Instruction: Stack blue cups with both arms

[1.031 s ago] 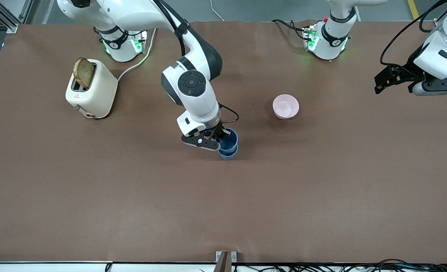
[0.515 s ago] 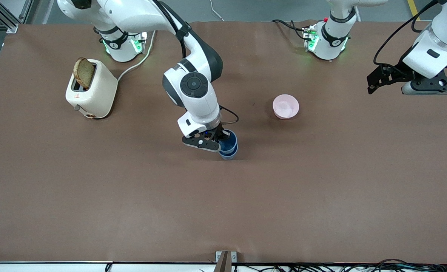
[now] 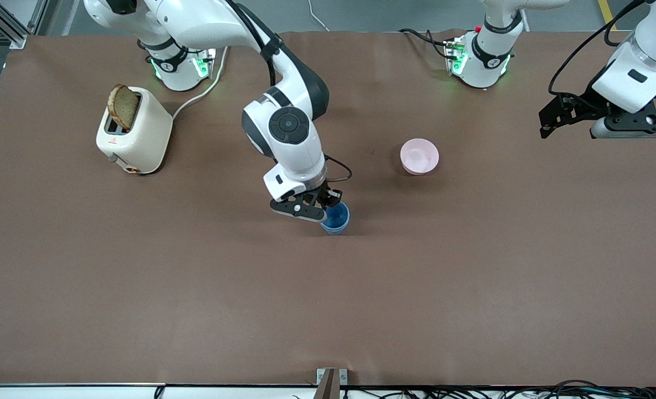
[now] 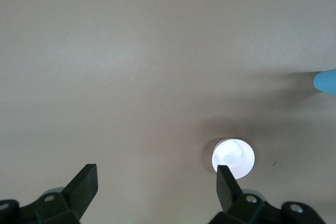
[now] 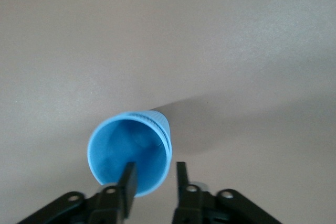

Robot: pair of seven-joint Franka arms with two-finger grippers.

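Observation:
The two blue cups stand nested, one inside the other, near the middle of the table. In the right wrist view the nested cups show a double rim. My right gripper is right over the cups, open. Both of its fingers are above the rim, neither inside the upper cup. My left gripper hangs open and empty in the air over the left arm's end of the table; its fingers stand wide apart.
A pink bowl sits between the cups and the left arm's base; it also shows in the left wrist view. A cream toaster with a slice of bread stands near the right arm's base, its cord trailing to the base.
The upper cup has dropped fully into the lower one; earlier it sat higher with both rims apart. The right gripper has let go. The left arm moved a little toward the middle of the table, then stayed.

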